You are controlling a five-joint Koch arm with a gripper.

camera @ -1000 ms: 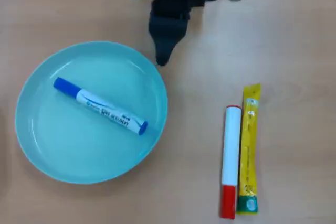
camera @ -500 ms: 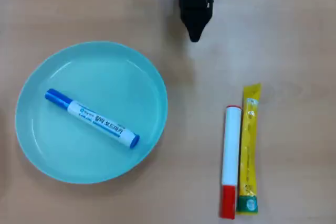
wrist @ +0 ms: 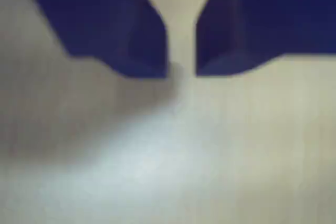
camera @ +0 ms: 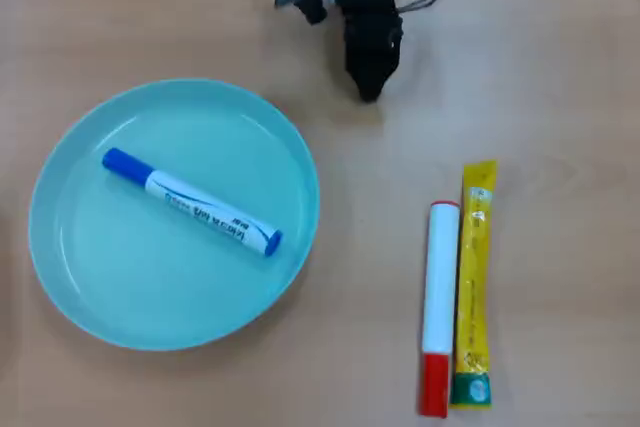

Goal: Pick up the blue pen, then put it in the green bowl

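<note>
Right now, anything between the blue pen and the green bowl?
No. The blue pen already lies inside the green bowl. The claw is off by the table's top edge, holding nothing.

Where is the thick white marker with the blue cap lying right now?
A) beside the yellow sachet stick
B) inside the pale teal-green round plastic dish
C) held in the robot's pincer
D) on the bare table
B: the thick white marker with the blue cap lies on the floor of the pale teal-green round plastic dish.

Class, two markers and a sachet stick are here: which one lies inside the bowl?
The blue-capped marker. It lies inside the green bowl; the red-capped marker and yellow sachet lie on the table.
</note>
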